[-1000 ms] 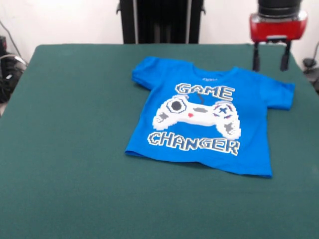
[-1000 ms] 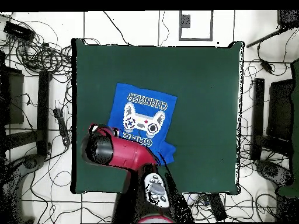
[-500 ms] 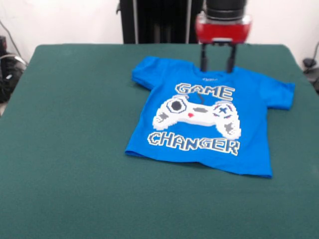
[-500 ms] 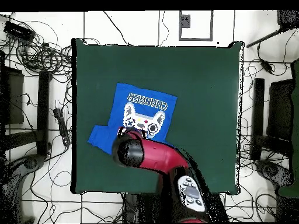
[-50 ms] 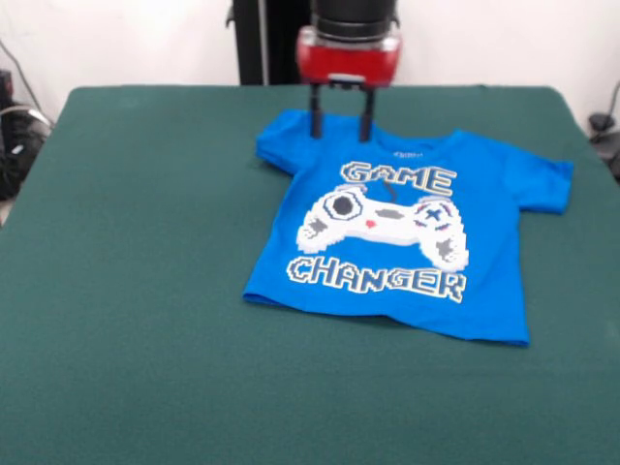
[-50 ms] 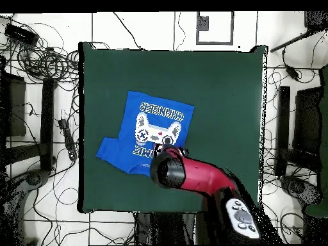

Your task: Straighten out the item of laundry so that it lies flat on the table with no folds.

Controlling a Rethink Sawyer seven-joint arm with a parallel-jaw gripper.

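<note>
Two fingers: the pincer (image 5: 340, 126) has its black fingers (image 5: 316, 118) hanging parted with nothing between them, tips at the shirt's shoulder beside the collar. Can't tell if they're touching cloth or just above it.

Arm: red and black, coming down from above. In the overhead view it hides one shoulder and its sleeve, so no read on that part from up there.

Shirt: the blue tee (image 5: 407, 242) lies print up on the table (image 5: 145, 291), nearer the back edge than the front one, a bit off centre, turned slightly askew.

State of it: mostly flat already, I'd say. Sleeve near the pincer looks bunched and tucked, and the hem rides up a little at one corner. Other sleeve is spread out fine.

Doing this bit well: my guess is it should pinch only the top layer at that bunched sleeve, then drag outward, low and slow, away from the print. Lift too high and the whole shirt shifts, wrecking the flat part.
</note>
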